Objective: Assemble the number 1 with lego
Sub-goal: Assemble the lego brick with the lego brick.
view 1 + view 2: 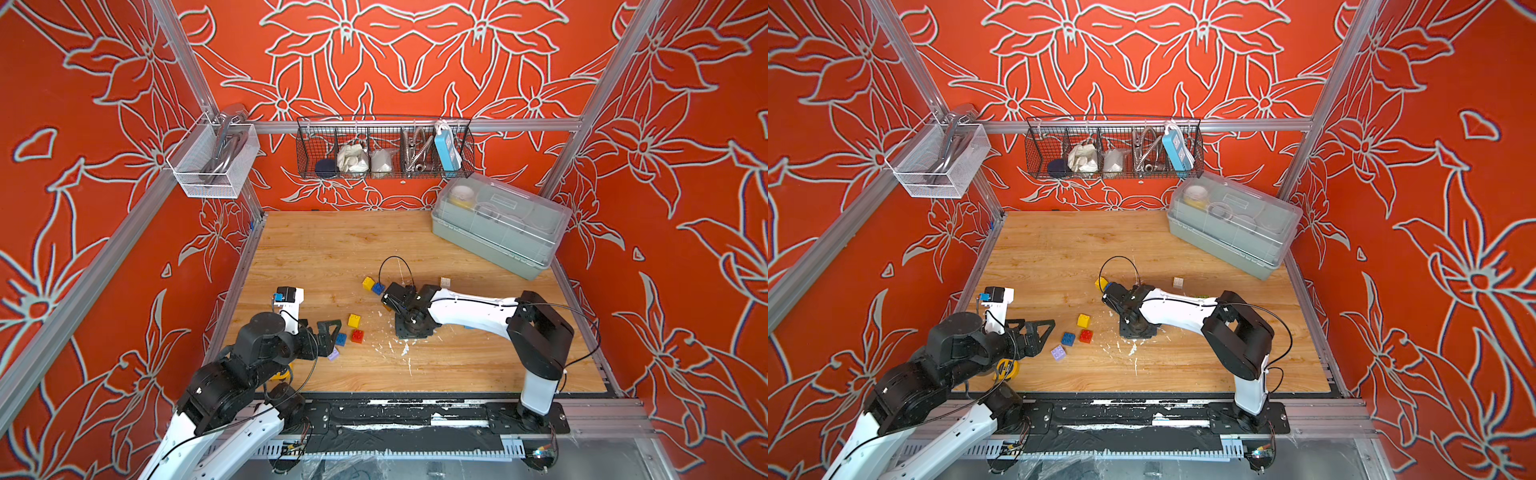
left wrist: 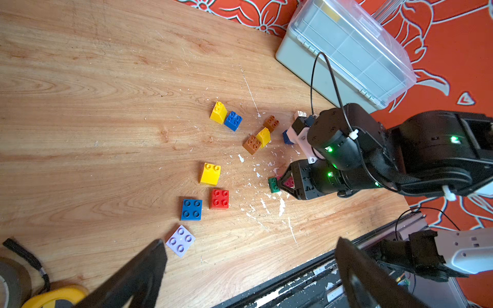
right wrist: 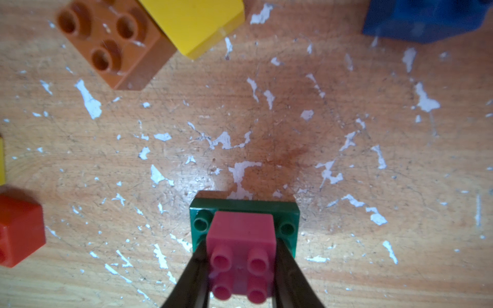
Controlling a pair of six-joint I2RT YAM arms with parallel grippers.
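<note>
In the right wrist view my right gripper (image 3: 241,257) is shut on a pink lego brick (image 3: 241,232) that sits on a dark green flat brick (image 3: 244,209) lying on the table. In a top view this gripper (image 1: 409,328) points straight down mid-table. My left gripper (image 2: 248,248) stands open and empty near the front left, with a lilac brick (image 2: 181,240) beside one finger. Loose blue (image 2: 191,210), red (image 2: 219,199) and yellow (image 2: 210,174) bricks lie between the arms. Farther back lie a yellow-blue pair (image 1: 372,285) and brown bricks (image 2: 252,144).
A clear-lidded grey storage box (image 1: 500,224) stands at the back right. A yellow tape roll (image 1: 1007,369) lies under the left arm. White flecks (image 1: 405,349) are scattered near the front. A small white brick (image 1: 445,282) lies behind the right arm.
</note>
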